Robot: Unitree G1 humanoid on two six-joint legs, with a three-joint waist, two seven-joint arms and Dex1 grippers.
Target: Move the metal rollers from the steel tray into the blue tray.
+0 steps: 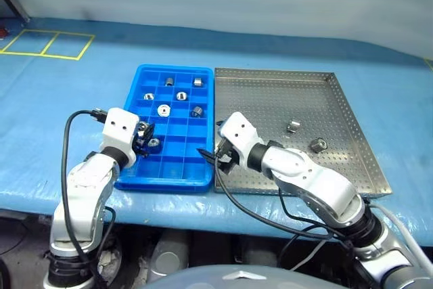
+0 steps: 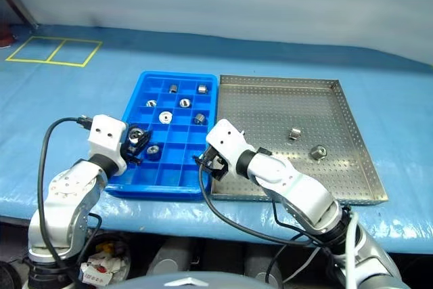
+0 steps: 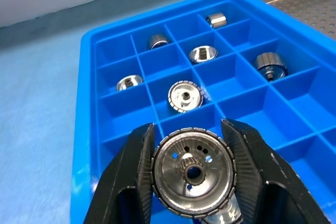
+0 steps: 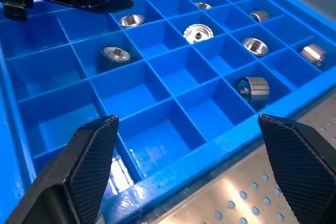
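Clamped between the two black fingers of the left hand (image 3: 191, 174) is one metal roller (image 3: 193, 170), held over the near left part of the blue tray (image 1: 132, 86), which sits on the blue-covered bench (image 1: 61, 113) touching the steel tray (image 1: 352, 123) along its left side. Eight more rollers, as far as I can count, lie in separate compartments of the blue tray, while two rollers (image 1: 293, 126) remain on the steel tray's perforated floor. Right hand (image 4: 189, 177) hangs with its fingers spread wide and empty, above the seam where the two trays meet.
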